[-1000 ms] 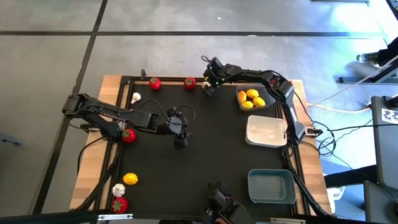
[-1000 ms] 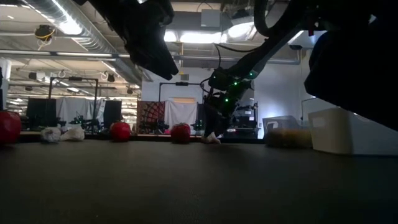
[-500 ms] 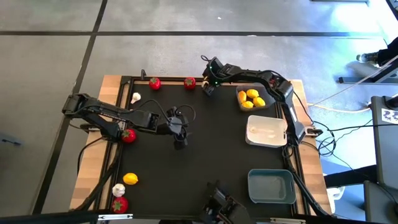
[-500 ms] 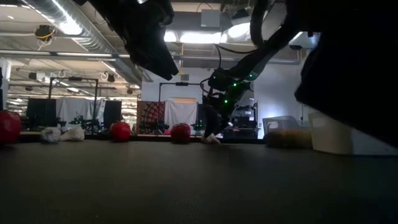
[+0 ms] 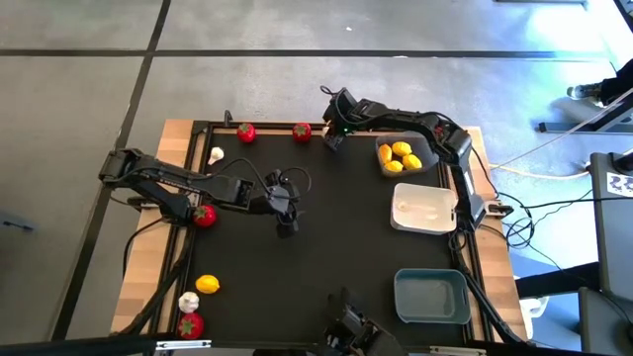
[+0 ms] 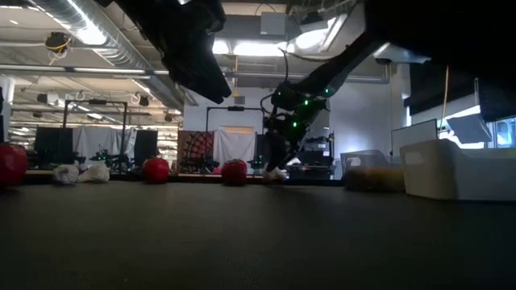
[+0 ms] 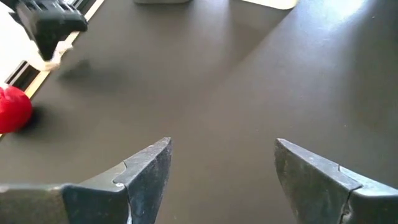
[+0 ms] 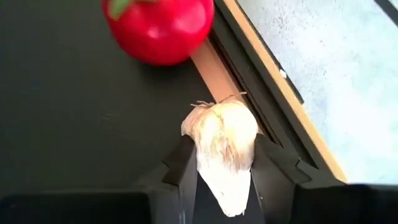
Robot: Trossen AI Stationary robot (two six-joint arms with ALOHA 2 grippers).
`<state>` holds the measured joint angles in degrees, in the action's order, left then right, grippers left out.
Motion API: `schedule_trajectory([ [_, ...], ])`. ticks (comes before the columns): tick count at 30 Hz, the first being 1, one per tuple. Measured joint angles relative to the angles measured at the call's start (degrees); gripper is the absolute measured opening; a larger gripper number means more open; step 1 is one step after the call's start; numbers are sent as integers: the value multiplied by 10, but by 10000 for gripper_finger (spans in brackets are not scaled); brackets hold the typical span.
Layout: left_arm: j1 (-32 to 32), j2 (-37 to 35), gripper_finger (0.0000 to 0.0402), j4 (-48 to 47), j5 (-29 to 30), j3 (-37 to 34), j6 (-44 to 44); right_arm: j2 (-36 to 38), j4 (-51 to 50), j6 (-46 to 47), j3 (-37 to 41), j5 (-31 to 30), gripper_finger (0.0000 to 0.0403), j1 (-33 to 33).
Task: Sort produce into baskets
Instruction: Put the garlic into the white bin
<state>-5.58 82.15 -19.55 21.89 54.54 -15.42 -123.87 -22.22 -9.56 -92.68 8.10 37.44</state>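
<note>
My right gripper (image 5: pixel 333 139) is at the table's far edge, shut on a white garlic bulb (image 8: pixel 221 143); it also shows in the low view (image 6: pixel 276 171). A red fruit (image 5: pixel 302 131) lies on the mat just left of it and shows in the right wrist view (image 8: pixel 161 25). My left gripper (image 5: pixel 287 223) is open and empty over the middle of the mat, its fingers apart in the left wrist view (image 7: pixel 217 171). The dark grey basket (image 5: pixel 425 163) holds several lemons (image 5: pixel 399 156). The white basket (image 5: pixel 423 210) and the blue-grey basket (image 5: pixel 431 297) stand along the right side. My right gripper pinches the garlic bulb between its two fingers, which lie on its two sides (image 8: pixel 205 158). The bulb's broad rooted end (image 8: pixel 217 109) sticks out past the fingertips and its narrow end points back between them. In the low view the bulb sits just above the mat.
Another red fruit (image 5: pixel 245 132) lies at the far edge. A garlic bulb (image 5: pixel 216 154) and a red fruit (image 5: pixel 204 216) lie at the left. A lemon (image 5: pixel 207 285), a garlic bulb (image 5: pixel 188 302) and a red fruit (image 5: pixel 190 324) lie at the near left corner.
My right gripper has gone up a little with the garlic bulb, which was on the mat and now sits just above it. The arm's upper part still shows in the low view.
</note>
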Motion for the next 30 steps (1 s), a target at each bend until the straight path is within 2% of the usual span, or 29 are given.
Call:
schedule_trajectory([
  [7, -9, 0, 276, 17, 0, 0, 18, 67, -74, -23, 0, -4, 125, -17],
  [15, -20, 0, 276, 20, 11, 0, 42, 167, -185, -44, -1, -41, 125, -71],
  [30, -19, 0, 276, 22, 13, 0, 49, 307, -429, 7, -1, -46, 127, -194],
])
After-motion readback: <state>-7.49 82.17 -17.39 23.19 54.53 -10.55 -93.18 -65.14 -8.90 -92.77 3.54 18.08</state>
